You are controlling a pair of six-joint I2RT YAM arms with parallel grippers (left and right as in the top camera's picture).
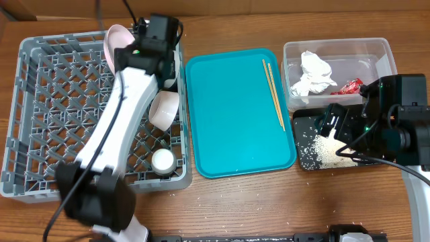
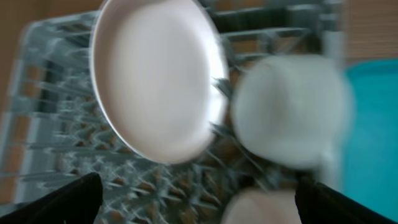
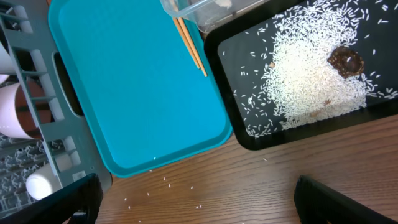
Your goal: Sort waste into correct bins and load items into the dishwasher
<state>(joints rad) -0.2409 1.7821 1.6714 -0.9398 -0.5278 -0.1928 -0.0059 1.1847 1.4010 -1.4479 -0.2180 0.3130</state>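
The grey dish rack [image 1: 40, 107] holds the pinkish plate [image 1: 113, 42] on edge, a white bowl [image 1: 163, 107] and the small cup [image 1: 162, 160]. My left gripper [image 1: 149, 37] is open and empty above the rack's back right. Its wrist view shows the plate [image 2: 155, 74] and two bowls [image 2: 289, 112] [image 2: 261, 208], blurred. The chopsticks [image 1: 274, 91] lie on the teal tray [image 1: 235, 128]. The clear tub [image 1: 383, 50] holds the napkin [image 1: 314, 72] and red wrapper [image 1: 351, 86]. The black tray [image 1: 302, 124] holds rice [image 3: 305, 81] and a brown scrap [image 3: 346, 60]. My right gripper [image 1: 334, 121] is open and empty above it.
Loose rice grains [image 3: 186, 186] lie on the wooden table in front of the teal tray [image 3: 137, 93]. The rack's right wall [image 3: 43, 106] stands against the teal tray's left edge. The tub sits behind the black tray at the right.
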